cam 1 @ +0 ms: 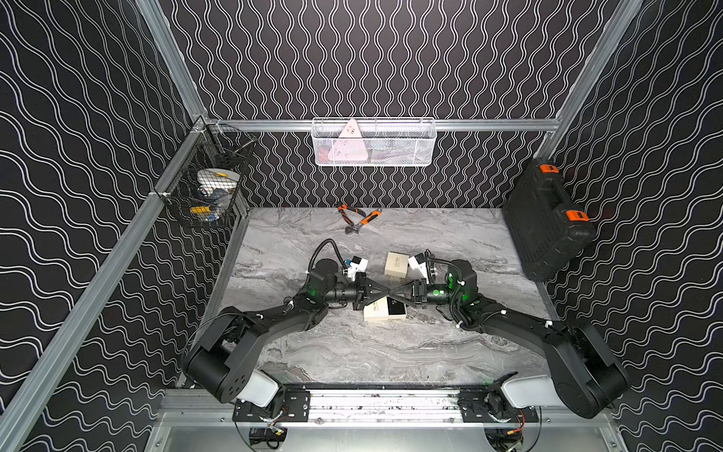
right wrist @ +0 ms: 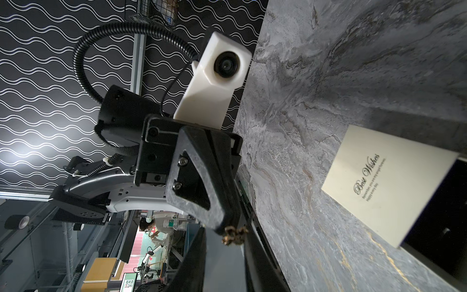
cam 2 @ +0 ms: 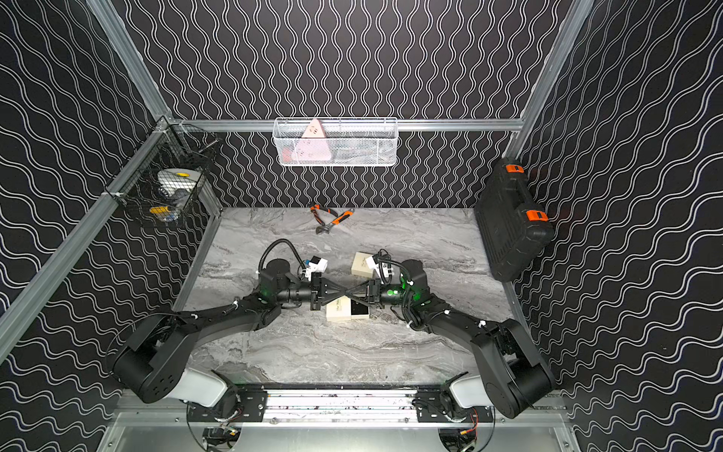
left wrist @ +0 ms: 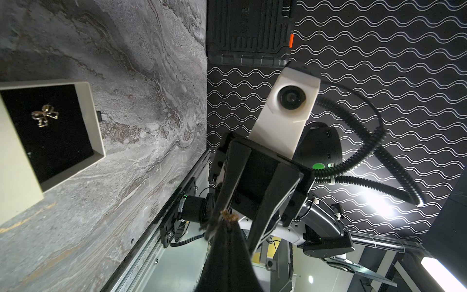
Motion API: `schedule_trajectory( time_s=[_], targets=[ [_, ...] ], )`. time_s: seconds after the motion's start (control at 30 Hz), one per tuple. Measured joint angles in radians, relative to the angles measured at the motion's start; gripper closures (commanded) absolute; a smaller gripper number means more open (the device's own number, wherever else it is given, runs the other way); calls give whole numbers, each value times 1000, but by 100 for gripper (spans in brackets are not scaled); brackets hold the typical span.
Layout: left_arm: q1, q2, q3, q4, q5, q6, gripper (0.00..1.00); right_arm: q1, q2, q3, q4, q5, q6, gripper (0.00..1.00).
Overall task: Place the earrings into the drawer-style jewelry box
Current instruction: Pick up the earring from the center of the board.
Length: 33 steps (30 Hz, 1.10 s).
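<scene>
The left hand [cam 1: 378, 292] is clamped on one tiny gold-toned earring [right wrist: 233, 235]. It meets the right hand [cam 1: 392, 292] tip to tip, and that hand's fingers stand narrowly apart around the speck, not yet gripping. Both hang over the far edge of the cream drawer-style jewelry box [left wrist: 94, 116]. Its black-lined drawer is pulled out to the right, with another gold earring [left wrist: 45, 115] lying inside.

The risk, as I judge it, is a slip in the handover. If the left lets go before the right closes, the piece drops and may bounce past the drawer onto the grey marbled bench [cam 1: 352, 352], where the veining would hide it.

Black walls with white wavy lines enclose the bench. A black tool case [cam 1: 547, 219] leans at the far right, and orange-handled pliers and wrench [cam 1: 358, 219] lie at the far edge.
</scene>
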Motion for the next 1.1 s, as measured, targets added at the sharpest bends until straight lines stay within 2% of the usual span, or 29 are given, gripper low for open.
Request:
schedule_trajectory(
  time_s=[0.3, 0.63, 0.7, 0.77, 0.8, 1.1],
  targets=[
    [0, 0, 0, 6, 0, 0, 100, 0, 0, 0, 0, 3, 6, 80],
    [1, 0, 0, 6, -1, 0, 100, 0, 0, 0, 0, 3, 8, 81],
    [1, 0, 0, 6, -1, 0, 100, 0, 0, 0, 0, 3, 8, 77],
    [1, 0, -1, 6, 0, 0, 100, 0, 0, 0, 0, 3, 12, 65],
    [1, 0, -2, 6, 0, 0, 100, 0, 0, 0, 0, 3, 12, 63],
    [1, -1, -6, 6, 0, 0, 100, -6, 8, 0, 17, 3, 42, 70]
  ],
)
